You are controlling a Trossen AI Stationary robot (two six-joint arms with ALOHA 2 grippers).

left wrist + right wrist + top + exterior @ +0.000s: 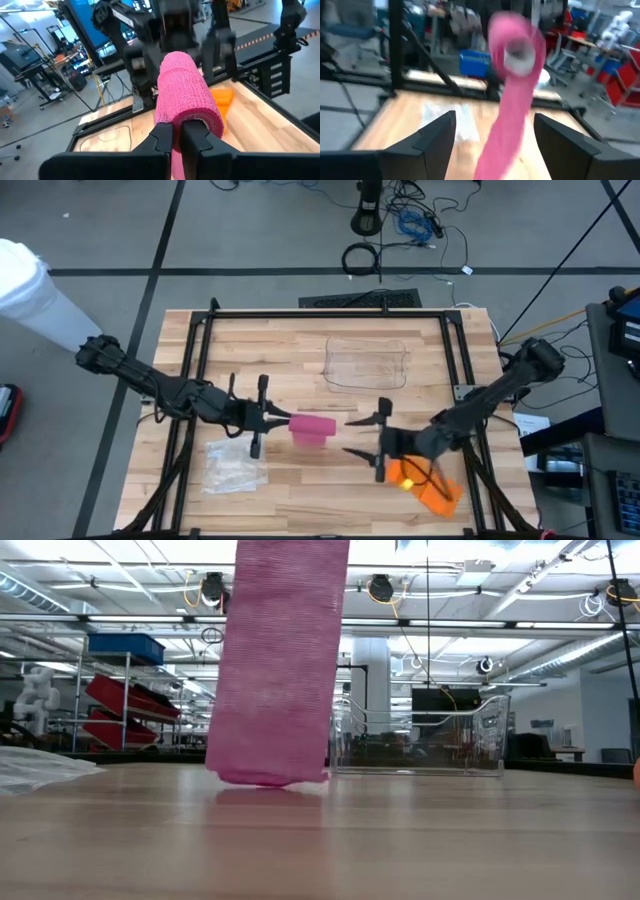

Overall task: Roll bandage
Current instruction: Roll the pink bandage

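- Two arms work over the wooden table [300, 470], and each one has its own job.
- One pink bandage [312, 429] is in the middle of the table, between the two grippers. It is partly rolled up, and a loose strip hangs down from the roll until it just about reaches the wood.
- The left gripper [270, 420] has its fingers squeezed almost together on the end of the roll. I think it holds the roll up in the air so the loose strip can hang straight and not crumple.
- The right gripper [358, 434] is close to the other side of the roll. Its fingers stand wide apart and hold nothing. The roll sits right in front of the gap, so I think this gripper is ready to take a new hold.
- A clear plastic box [367, 363] stands farther back on the table, away from the bandage. It may be where the roll goes when it is done.
- A crinkly clear wrapper [232, 467] lies near the left arm.
- Something orange [432, 485] lies under the right arm. Both are out of the way.
- The rolling does not look done yet, because so much strip still hangs loose.
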